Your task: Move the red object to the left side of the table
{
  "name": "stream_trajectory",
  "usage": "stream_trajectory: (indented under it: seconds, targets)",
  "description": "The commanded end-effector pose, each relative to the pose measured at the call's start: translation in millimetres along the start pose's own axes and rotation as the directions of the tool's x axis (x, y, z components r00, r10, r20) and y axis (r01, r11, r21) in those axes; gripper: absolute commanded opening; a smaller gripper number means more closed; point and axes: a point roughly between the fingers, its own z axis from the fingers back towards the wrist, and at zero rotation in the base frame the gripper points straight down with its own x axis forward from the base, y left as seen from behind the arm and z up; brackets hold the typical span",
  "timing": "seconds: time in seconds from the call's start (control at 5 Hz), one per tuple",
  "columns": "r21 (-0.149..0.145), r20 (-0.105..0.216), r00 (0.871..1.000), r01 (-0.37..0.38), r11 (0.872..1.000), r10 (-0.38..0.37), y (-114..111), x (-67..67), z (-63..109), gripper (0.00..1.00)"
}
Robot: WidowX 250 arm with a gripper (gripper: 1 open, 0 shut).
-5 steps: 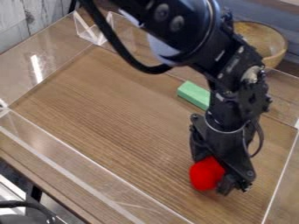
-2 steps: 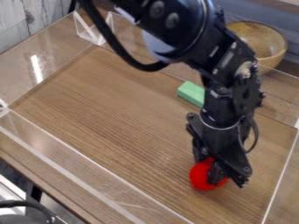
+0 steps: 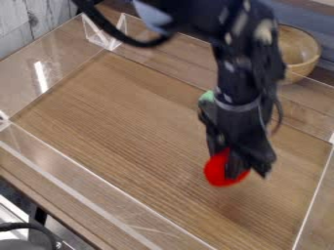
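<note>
The red object (image 3: 225,172), a small bright red egg-shaped toy, hangs just above the brown wood-grain table (image 3: 117,117) near its right front part. My gripper (image 3: 236,164) points straight down and is shut on the red object, whose upper part is hidden between the black fingers. The picture is blurred by motion around the arm.
A pale green block (image 3: 213,100) lies behind the arm, partly covered by it. A round wooden bowl (image 3: 300,51) stands at the back right. Low clear acrylic walls (image 3: 59,44) edge the tabletop on all sides.
My gripper closed on the red object, then rose and shifted left with it. The toy has left the tabletop.
</note>
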Motion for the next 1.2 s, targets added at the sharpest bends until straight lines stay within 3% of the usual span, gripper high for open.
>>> stream_trajectory:
  seconds: [0.0, 0.2, 0.4, 0.6, 1.0]
  targets:
    - [0.05, 0.085, 0.995, -0.063, 0.997, 0.059, 51.4, 11.4, 49.1, 0.0]
    - [0.083, 0.1, 0.984, -0.153, 0.985, 0.145, 104.2, 10.6, 62.0, 0.0]
    - [0.108, 0.106, 0.975, -0.207, 0.972, 0.195, 153.9, 0.5, 65.4, 0.0]
    - [0.125, 0.102, 0.971, -0.229, 0.965, 0.217, 183.8, -12.2, 57.0, 0.0]
    - [0.138, 0.072, 0.968, -0.248, 0.959, 0.241, 187.4, -9.9, 24.2, 0.0]
